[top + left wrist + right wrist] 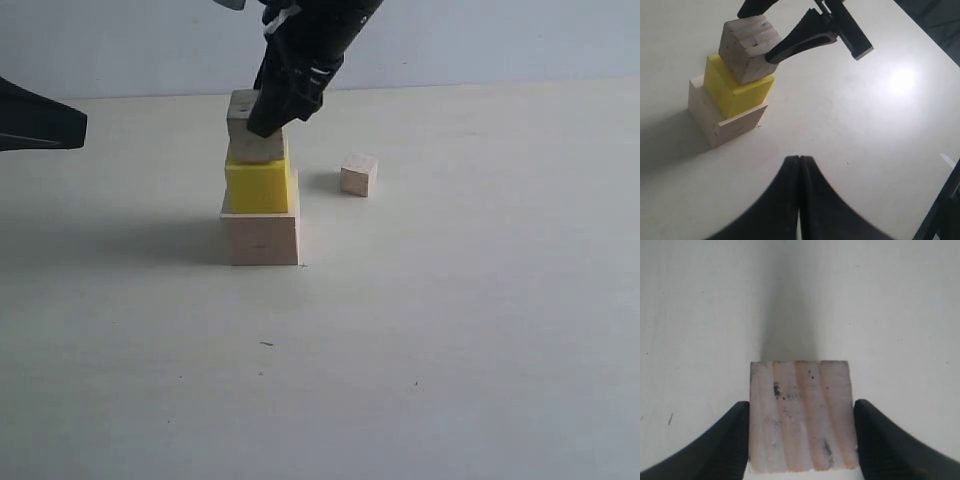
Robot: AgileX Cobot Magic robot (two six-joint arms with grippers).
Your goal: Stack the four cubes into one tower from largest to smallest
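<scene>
Wood, pale and grainy, makes up the third cube [256, 148] in size. It is located on top of the yellow cube [257, 185], which sits on the largest cube [260, 238], bare pale wood, on the table [480, 330]. The right gripper [801, 409] reaches in from above, jaws clamped on two opposite side faces of the third cube, with both fingers [730, 445] flush to the wood. Whether the cube's underside is fully seated on the yellow face cannot be determined. In the left wrist view it looks turned out of square with the cube below. The left gripper [799, 200] hangs well apart from the stack, jaws together, nothing between them. The smallest cube [358, 175] lies alone on the table, near the stack, to its right in the exterior view.

Handling, as judged: the blocks are rigid, light and not fragile. Bare wood should give fair friction; the yellow face is probably smoother. The best hold is on opposite flat sides near mid-height, leaving top and bottom free.

Orientation: a cube has no long axis of its own. Grain lines on the third cube's top face run parallel to the fingers. The tower [737, 92] stands three tiers high, long axis vertical, widest at the base.
</scene>
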